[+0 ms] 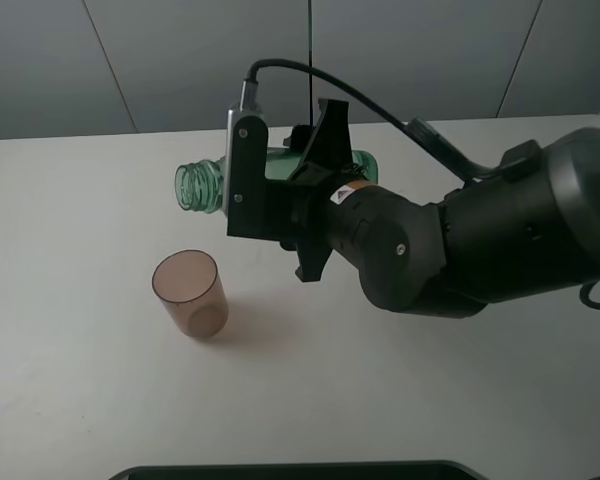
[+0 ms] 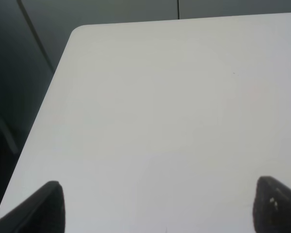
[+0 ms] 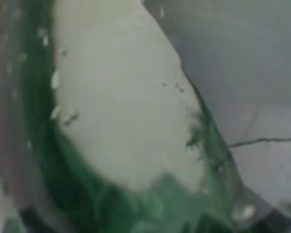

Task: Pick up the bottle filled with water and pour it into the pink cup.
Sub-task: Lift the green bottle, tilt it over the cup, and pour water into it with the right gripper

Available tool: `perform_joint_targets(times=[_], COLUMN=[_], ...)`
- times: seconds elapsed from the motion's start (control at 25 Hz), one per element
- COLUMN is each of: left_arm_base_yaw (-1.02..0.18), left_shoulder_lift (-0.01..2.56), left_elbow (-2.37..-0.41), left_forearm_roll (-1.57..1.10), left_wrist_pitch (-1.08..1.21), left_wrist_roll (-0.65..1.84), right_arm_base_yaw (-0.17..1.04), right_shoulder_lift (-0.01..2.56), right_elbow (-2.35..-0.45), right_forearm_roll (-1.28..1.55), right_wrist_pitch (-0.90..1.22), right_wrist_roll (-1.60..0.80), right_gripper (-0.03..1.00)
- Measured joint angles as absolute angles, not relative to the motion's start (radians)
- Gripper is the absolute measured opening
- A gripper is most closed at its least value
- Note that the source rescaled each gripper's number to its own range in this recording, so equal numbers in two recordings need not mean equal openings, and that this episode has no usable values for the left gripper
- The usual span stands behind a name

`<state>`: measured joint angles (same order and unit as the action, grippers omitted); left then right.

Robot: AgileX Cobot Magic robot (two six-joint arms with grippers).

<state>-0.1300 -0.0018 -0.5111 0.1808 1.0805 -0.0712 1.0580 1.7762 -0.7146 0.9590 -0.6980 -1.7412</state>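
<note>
The green transparent bottle (image 1: pixel 202 187) lies almost level in the air, its open ribbed neck pointing left. My right gripper (image 1: pixel 318 190) is shut on the bottle's body, and the wrist camera block hides its middle. The pink cup (image 1: pixel 190 292) stands upright on the white table, below the bottle's mouth and slightly to its left. I cannot make out any water falling. In the right wrist view, green bottle plastic (image 3: pixel 87 189) fills the frame very close up. My left gripper (image 2: pixel 160 208) is open over bare table, its two dark fingertips (image 2: pixel 43 208) far apart, holding nothing.
The white table (image 1: pixel 460 400) has a rounded far-left corner (image 2: pixel 80 31) with dark floor beyond it. A dark flat object (image 1: pixel 290 470) lies at the table's front edge. The bulky right arm (image 1: pixel 500 240) spans the right half of the table.
</note>
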Motion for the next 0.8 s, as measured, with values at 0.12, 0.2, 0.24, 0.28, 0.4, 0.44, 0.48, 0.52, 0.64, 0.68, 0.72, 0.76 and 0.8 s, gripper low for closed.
perform_joint_targets(times=[0.12, 0.2, 0.24, 0.28, 0.4, 0.44, 0.48, 0.52, 0.64, 0.68, 0.72, 0.76, 0.8], left_arm_base_yaw=[-0.130, -0.130, -0.130, -0.130, -0.130, -0.130, -0.130, -0.130, -0.130, -0.130, -0.130, -0.130, -0.130], left_shoulder_lift=[-0.002, -0.002, -0.002, -0.002, -0.002, -0.002, -0.002, -0.002, -0.002, -0.002, -0.002, -0.002, -0.002], left_elbow=[-0.511, -0.511, -0.511, -0.511, -0.511, -0.511, -0.511, -0.511, -0.511, -0.511, -0.511, -0.511, -0.511], left_forearm_roll=[0.181, 0.181, 0.181, 0.181, 0.181, 0.181, 0.181, 0.181, 0.181, 0.181, 0.181, 0.181, 0.181], left_wrist_pitch=[1.081, 1.081, 1.081, 1.081, 1.081, 1.081, 1.081, 1.081, 1.081, 1.081, 1.081, 1.081, 1.081], left_wrist_roll=[-0.071, -0.071, -0.071, -0.071, -0.071, -0.071, -0.071, -0.071, -0.071, -0.071, -0.071, -0.071, -0.071], right_arm_base_yaw=[1.059, 1.059, 1.059, 1.059, 1.059, 1.059, 1.059, 1.059, 1.059, 1.059, 1.059, 1.059, 1.059], right_shoulder_lift=[1.776, 1.776, 1.776, 1.776, 1.776, 1.776, 1.776, 1.776, 1.776, 1.776, 1.776, 1.776, 1.776], right_elbow=[-0.715, -0.715, -0.715, -0.715, -0.715, -0.715, -0.715, -0.715, -0.715, -0.715, -0.715, -0.715, -0.715], right_forearm_roll=[0.959, 0.961, 0.961, 0.963, 0.976, 0.983, 0.989, 0.993, 1.009, 1.011, 1.011, 1.011, 1.011], right_wrist_pitch=[-0.697, -0.697, -0.697, -0.697, -0.699, -0.699, -0.699, -0.699, -0.699, -0.699, -0.699, -0.699, -0.699], right_wrist_roll=[-1.771, -1.799, -1.815, -1.825, -1.865, -1.874, -1.888, -1.903, -1.924, -1.927, -1.930, -1.930, -1.930], right_gripper=[0.02, 0.02, 0.02, 0.02, 0.02, 0.02, 0.02, 0.02, 0.02, 0.02, 0.02, 0.02, 0.02])
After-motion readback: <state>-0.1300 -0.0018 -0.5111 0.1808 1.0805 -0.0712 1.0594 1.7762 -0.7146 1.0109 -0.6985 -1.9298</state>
